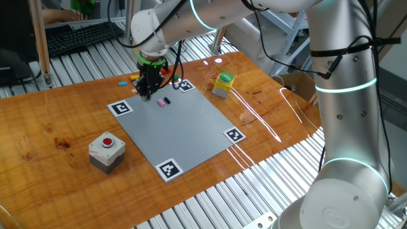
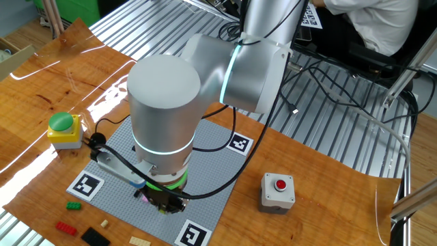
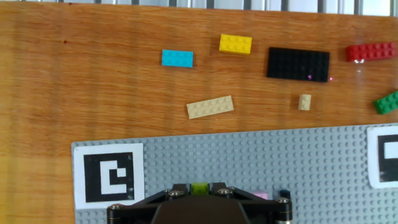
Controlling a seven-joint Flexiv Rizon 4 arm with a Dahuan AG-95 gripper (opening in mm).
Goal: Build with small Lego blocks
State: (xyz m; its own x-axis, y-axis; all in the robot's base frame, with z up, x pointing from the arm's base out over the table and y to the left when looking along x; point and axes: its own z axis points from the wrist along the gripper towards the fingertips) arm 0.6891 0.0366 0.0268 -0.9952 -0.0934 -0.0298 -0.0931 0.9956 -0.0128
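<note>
My gripper hangs just over the far left part of the grey baseplate. In the hand view it is shut on a small lime-green brick held between the fingers. A pink brick and a black brick sit on the plate right beside it. Loose on the wood beyond the plate lie a blue brick, a yellow brick, a black plate, a red brick, a green brick and two tan pieces.
A yellow box with a green round top stands off the plate's far corner. A grey box with a red button stands at the near left. Black-and-white markers sit at the plate's corners. A keyboard lies behind the table.
</note>
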